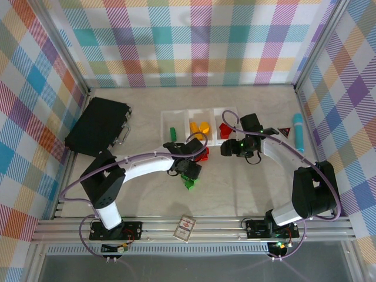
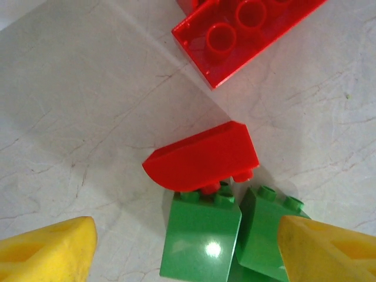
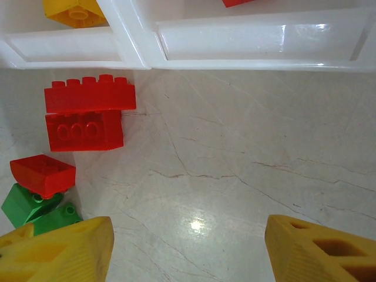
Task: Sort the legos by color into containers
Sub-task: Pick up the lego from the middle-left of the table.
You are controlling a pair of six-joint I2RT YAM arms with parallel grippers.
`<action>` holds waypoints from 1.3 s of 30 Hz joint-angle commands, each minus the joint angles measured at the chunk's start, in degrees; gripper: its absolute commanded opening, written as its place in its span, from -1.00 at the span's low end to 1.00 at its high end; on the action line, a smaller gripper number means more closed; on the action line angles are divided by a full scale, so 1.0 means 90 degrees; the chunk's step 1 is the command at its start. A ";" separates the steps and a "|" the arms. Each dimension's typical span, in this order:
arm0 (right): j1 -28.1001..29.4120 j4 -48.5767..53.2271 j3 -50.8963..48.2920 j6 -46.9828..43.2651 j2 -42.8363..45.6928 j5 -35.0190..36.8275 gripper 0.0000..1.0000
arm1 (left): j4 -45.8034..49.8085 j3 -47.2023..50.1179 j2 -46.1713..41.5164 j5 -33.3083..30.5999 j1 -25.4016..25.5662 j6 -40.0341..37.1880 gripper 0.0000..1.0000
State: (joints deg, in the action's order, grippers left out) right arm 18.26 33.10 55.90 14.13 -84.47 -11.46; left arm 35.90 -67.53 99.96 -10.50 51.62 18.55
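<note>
Left end effector (image 2: 188,257) spread, straddling green legos (image 2: 202,235)

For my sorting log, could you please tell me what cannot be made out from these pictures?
- Top view: the left arm covers most loose legos, so their count is unclear.
- Left wrist view: the long red brick is cut by the top edge.
- Right wrist view: the containers are cut by the top edge, hiding most contents.
- Top view: the card is too small to read.
</note>
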 commanded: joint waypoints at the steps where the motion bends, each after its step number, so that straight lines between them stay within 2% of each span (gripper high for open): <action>1: -0.0037 -0.0064 -0.0098 -0.0095 0.0133 -0.0123 0.37 | 0.0110 -0.0172 0.0148 0.0192 -0.0205 -0.0039 0.56; 6: -0.0037 -0.0031 -0.0088 -0.0122 0.0113 -0.0104 0.37 | -0.0074 -0.0100 0.0277 0.0541 -0.0327 0.0039 0.47; 17: -0.0037 0.0130 -0.0059 -0.0246 0.0097 -0.0020 0.37 | -0.0161 -0.0056 0.0525 0.0793 -0.0509 -0.0033 0.39; 30: -0.0037 0.0167 -0.0117 -0.0250 0.0098 0.0002 0.37 | -0.0212 0.0403 0.0279 0.0782 -0.0678 0.0002 0.37; 39: -0.0039 0.0211 -0.0147 -0.0291 0.0147 0.0094 0.37 | -0.0404 0.0721 0.0087 0.1002 -0.1035 0.0166 0.20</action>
State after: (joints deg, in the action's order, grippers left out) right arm 18.26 34.11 55.48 12.60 -84.44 -10.96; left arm 31.22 -62.39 102.43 -1.32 42.94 19.33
